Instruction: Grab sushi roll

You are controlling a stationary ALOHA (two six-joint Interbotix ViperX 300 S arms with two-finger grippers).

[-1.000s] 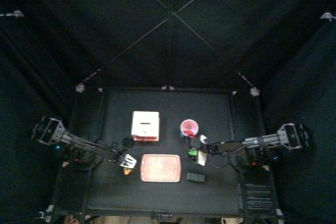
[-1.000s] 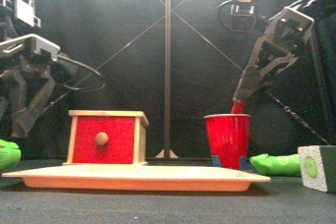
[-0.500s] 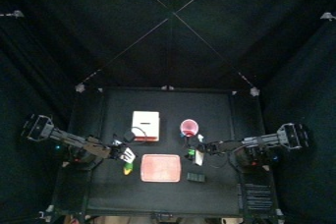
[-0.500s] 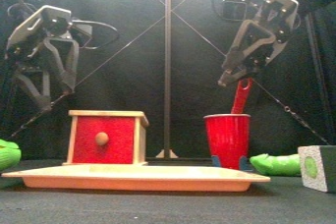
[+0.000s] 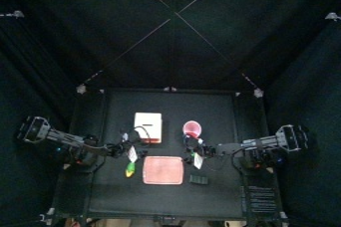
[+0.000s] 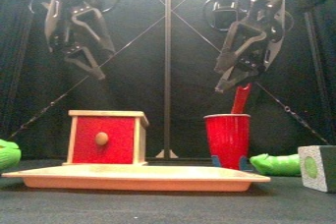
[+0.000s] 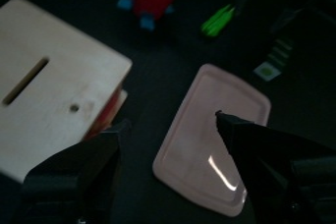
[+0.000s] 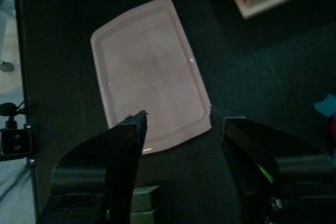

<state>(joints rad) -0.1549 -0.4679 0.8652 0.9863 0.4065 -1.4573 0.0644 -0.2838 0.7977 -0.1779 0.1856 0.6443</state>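
Both grippers, left (image 6: 82, 53) and right (image 6: 241, 68), hang wide open and empty above the bench (image 5: 226, 112), so nothing is grabbed yet; the sushi roll (image 5: 198, 179) lies untouched just beside the pink tray (image 5: 163, 170).

Pink tray (image 6: 132, 177) sits flat near the front of the worktop (image 5: 226, 112). Behind it there's a wooden box (image 6: 108, 138) with a red front and a little knob, and a red cup (image 6: 227, 140) standing upright beside it. Green bits at both edges: one left (image 6: 8, 154), one right (image 6: 280, 163).
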